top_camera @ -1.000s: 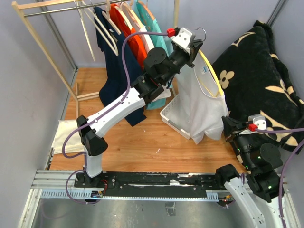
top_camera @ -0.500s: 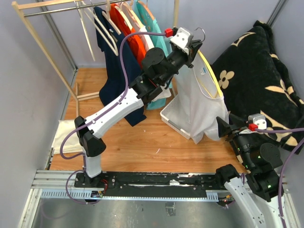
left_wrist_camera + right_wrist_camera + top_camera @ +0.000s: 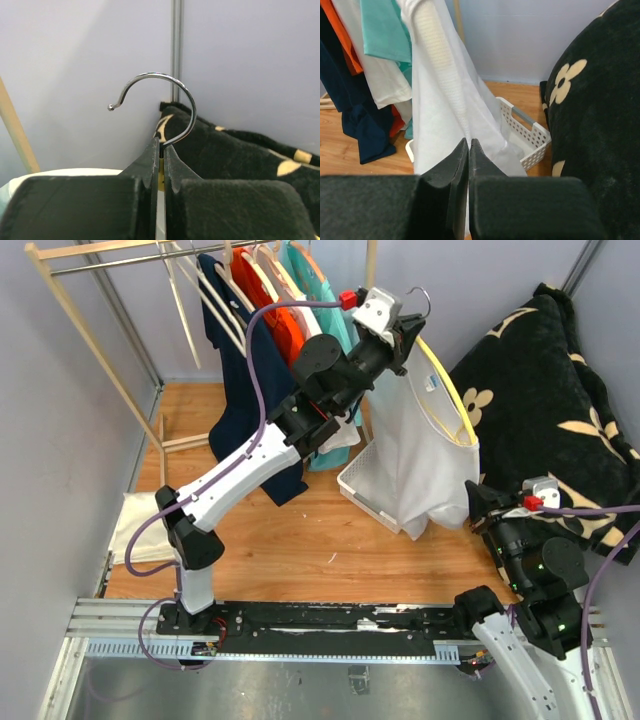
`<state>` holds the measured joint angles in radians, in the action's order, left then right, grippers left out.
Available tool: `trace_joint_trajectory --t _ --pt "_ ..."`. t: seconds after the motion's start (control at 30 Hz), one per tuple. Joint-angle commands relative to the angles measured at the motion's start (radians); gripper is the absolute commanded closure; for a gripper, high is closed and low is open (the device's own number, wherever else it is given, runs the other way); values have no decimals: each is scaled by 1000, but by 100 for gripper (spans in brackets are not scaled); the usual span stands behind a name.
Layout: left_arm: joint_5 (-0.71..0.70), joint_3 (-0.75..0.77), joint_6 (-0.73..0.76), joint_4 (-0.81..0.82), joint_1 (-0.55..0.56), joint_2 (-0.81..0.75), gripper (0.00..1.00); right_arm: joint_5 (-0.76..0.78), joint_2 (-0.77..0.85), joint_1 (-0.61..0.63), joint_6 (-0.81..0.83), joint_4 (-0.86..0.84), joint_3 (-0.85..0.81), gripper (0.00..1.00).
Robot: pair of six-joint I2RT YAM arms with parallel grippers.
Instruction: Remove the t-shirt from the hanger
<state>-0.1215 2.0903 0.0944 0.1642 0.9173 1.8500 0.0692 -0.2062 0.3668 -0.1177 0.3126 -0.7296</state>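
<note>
A white t-shirt (image 3: 420, 450) hangs on a yellow hanger (image 3: 452, 392) with a metal hook (image 3: 186, 102). My left gripper (image 3: 408, 335) holds it up beside the rack. In the left wrist view that gripper (image 3: 161, 145) is shut on the hanger's neck, just under the hook. My right gripper (image 3: 472, 502) is at the shirt's lower right edge. In the right wrist view it (image 3: 469, 142) is shut, with the t-shirt (image 3: 445, 110) pinched at the tips and white cloth showing between the fingers.
A white perforated basket (image 3: 362, 495) (image 3: 536, 135) sits on the wooden floor under the shirt. A wooden rack (image 3: 110, 258) holds navy, orange, white and teal shirts (image 3: 270, 310). A black floral blanket (image 3: 545, 390) fills the right side. A pale cloth (image 3: 140, 525) lies at the left.
The left gripper has lifted the hanger slightly up and to the left. The right gripper opened at the shirt's lower edge and then shut on it.
</note>
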Motion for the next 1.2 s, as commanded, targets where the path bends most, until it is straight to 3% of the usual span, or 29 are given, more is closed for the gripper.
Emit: trace_joint_trajectory --t 0.0,0.13,0.43,0.5,0.6,0.67,0.8,1.0,1.17 --pt "-59 166 -33 42 -25 37 99 42 38 15 -80 18 42 99" --pt "-59 233 -78 23 -51 73 99 49 57 16 -119 31 73 99" --pt "-18 188 -111 40 -57 51 99 53 35 15 -136 16 90 98" --pt "3 150 -124 49 -57 36 100 52 29 15 -126 10 79 92" --pt "42 80 -142 68 -55 13 99 56 26 16 -102 15 47 62" --pt "64 26 -146 89 -50 -5 100 70 27 15 -80 33 17 50" --pt "54 -55 -101 117 -26 -32 100 153 25 15 -30 94 -65 41" --pt "39 -148 -41 142 5 -71 99 254 7 15 46 150 -176 39" --pt "35 -209 -9 157 24 -92 99 244 -28 15 97 147 -251 40"
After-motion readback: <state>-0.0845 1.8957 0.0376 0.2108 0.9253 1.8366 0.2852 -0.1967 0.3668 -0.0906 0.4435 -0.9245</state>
